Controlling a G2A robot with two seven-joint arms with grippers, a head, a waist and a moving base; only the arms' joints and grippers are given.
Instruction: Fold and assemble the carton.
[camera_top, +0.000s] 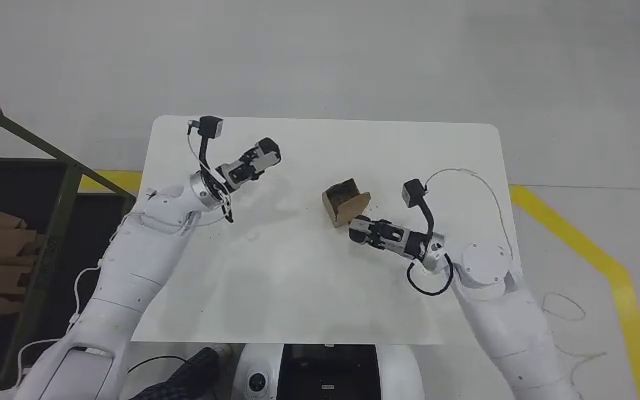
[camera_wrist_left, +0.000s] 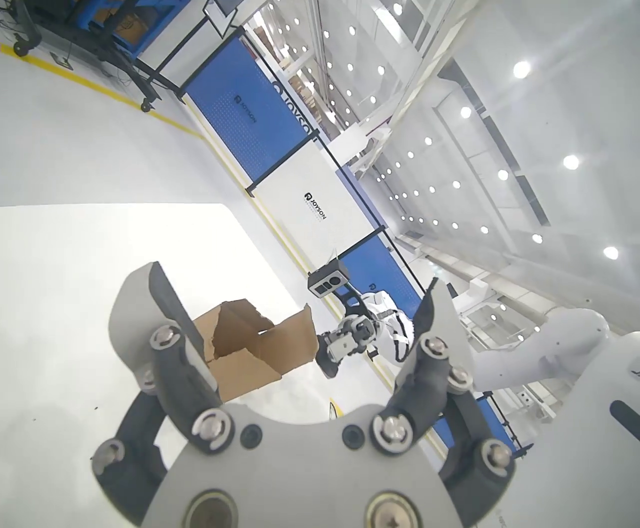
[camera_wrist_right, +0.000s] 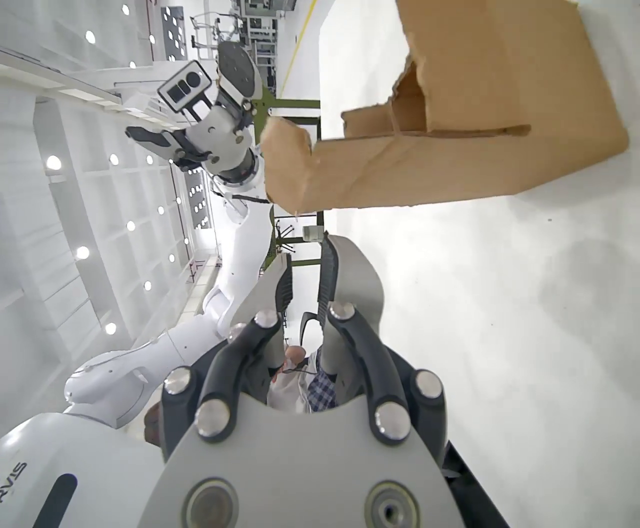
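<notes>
From above, the half-formed carton (camera_top: 345, 203) sits mid-tabletop (camera_top: 300, 290). The right pincer (camera_top: 354, 231) is just beside it, and the left pincer (camera_top: 270, 152) is well apart. The left wrist view shows its pincer spread wide, empty, facing the carton. In the right wrist view, that pincer is nearly pressed together, pinching nothing, close to a loose flap (camera_wrist_right: 287, 165). I'd brace the carton with the left before the right pushes that flap in.

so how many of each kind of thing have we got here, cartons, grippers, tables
cartons: 1, the brown carton
grippers: 2, the left gripper and the right gripper
tables: 1, the white table
total: 4
</notes>
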